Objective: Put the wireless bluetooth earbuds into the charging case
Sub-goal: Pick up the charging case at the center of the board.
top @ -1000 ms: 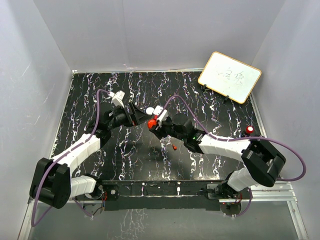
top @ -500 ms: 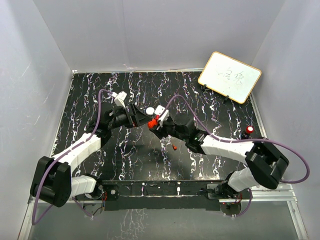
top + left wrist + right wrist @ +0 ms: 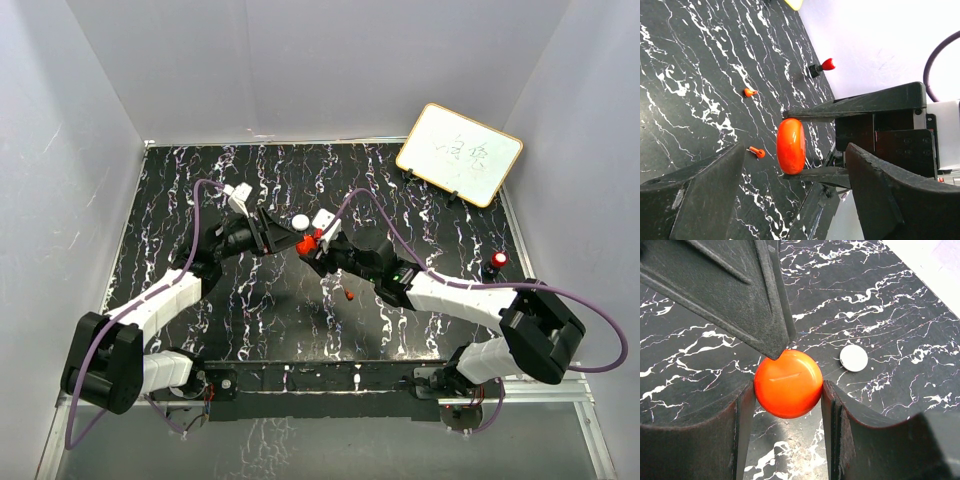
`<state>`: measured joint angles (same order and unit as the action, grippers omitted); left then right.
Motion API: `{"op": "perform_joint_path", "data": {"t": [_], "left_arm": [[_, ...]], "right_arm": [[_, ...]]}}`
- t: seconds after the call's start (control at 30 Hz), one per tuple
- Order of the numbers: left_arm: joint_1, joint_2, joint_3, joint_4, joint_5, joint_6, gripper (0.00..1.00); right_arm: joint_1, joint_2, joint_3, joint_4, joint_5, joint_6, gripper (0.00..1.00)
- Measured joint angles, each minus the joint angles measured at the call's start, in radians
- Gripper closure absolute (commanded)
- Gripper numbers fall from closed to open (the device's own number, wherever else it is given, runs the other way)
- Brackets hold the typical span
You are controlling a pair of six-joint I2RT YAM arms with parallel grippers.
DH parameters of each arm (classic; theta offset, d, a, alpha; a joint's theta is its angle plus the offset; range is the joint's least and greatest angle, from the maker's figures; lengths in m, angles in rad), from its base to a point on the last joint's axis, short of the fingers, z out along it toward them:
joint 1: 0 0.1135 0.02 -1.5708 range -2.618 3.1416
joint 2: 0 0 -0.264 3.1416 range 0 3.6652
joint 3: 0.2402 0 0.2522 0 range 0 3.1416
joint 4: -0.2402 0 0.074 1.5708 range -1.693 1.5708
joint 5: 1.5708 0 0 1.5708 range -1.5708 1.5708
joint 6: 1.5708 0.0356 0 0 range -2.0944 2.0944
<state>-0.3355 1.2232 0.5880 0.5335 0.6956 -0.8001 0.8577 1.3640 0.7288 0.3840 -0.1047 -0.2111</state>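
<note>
Seen from the top camera, both arms are reaching toward the middle of the black marbled worktop (image 3: pixel 200 180) and meeting almost tip to tip. The right gripper (image 3: pixel 310 246) is clamping a red charging case (image 3: pixel 304 243), a round puck that is seemingly lifted off the surface. The left gripper (image 3: pixel 280 237) is standing just beside it with its jaws spread wide, grasping nothing. One tiny red earbud (image 3: pixel 349 295) is lying loose on the worktop beside the right forearm, apart from both grippers. A white puck (image 3: pixel 299 221) is lying just behind the meeting point, and a whiteboard (image 3: pixel 460 153) is leaning at the back right. Seen from the left wrist camera, the case is showing edge-on between the right gripper's thin fingers, ahead of the left gripper's parted fingers. One red earbud (image 3: pixel 749 92) and another (image 3: pixel 757 152) are lying on the worktop beyond, touching nothing. Seen from the right wrist camera, the case is sitting pinched between that gripper's fingers, with a seam line across its face and its lid apparently shut. One left fingertip (image 3: pixel 774 351) is in front of its upper edge. The step in hand looks like opening the case, with no earbud inserted yet. The next move likely calls for the left gripper to catch the lid at the seam while the right gripper is holding the case firm.
</note>
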Motion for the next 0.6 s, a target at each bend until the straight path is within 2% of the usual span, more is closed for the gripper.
{"op": "perform_joint_path", "data": {"t": [0.37, 0.6], "left_arm": [[0.0, 0.052, -0.039, 0.079, 0.041, -0.043, 0.34], [0.0, 0.065, -0.045, 0.123, 0.05, -0.064, 0.47]], "right_arm": [[0.0, 0.0, 0.0, 0.0, -0.008, 0.0, 0.87], [0.0, 0.001, 0.001, 0.002, -0.02, 0.0, 0.87]]}}
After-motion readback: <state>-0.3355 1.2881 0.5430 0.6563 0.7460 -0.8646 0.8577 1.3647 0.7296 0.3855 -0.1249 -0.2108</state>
